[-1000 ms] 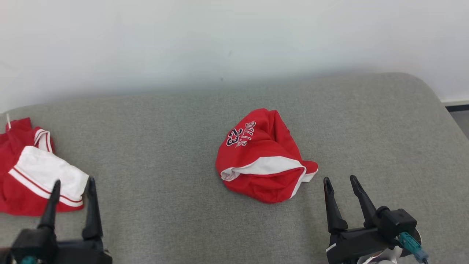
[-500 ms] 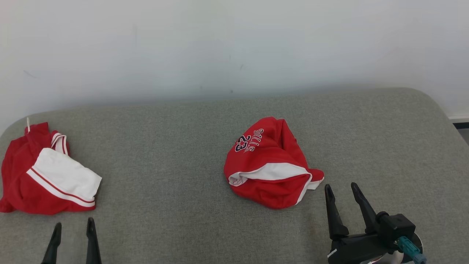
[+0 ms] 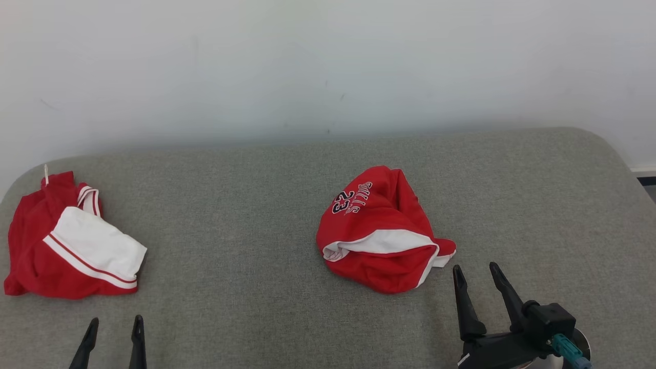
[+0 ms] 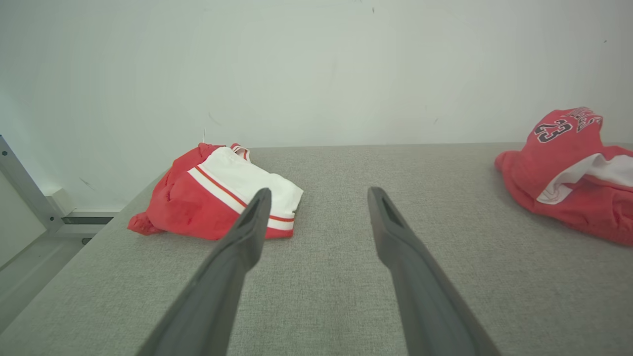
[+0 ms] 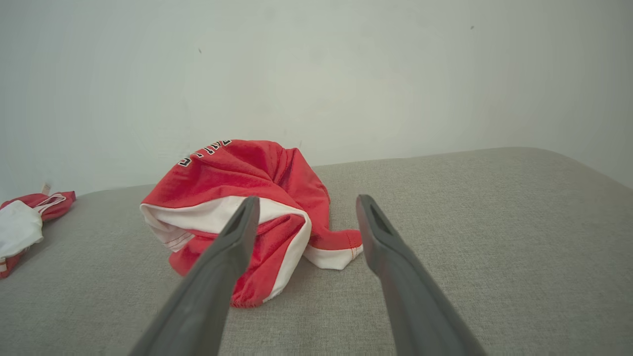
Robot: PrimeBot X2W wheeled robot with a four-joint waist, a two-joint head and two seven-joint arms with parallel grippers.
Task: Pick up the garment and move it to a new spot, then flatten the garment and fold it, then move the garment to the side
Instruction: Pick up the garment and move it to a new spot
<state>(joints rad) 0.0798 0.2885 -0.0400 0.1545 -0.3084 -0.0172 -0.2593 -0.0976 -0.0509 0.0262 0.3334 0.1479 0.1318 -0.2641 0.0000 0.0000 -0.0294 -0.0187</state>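
While nothing is gripped, both sets of jaws are held wide apart. Left gripper [image 3: 116, 320] is seen at the near left of the pad [image 3: 246, 215], fingers pointed toward the far wall [image 3: 307, 61]. Right gripper [image 3: 474, 266] is seen at the near right, aimed the same way.

Garment [image 3: 382, 230] is crumpled in a heap right of centre on the pad. It is red, with white trim along the near edge and "23" printed on its far left side. A small red-and-white flap is stuck out at its near right corner. Right gripper's tips are placed just beside that corner, on the near side, apart from it.

Second garment [image 3: 72, 246], red with a white panel and a red stripe, is laid at the left edge of the pad, well apart from the first. Left gripper is positioned on its near side, apart from it. Grey pad is backed by the plain white wall.
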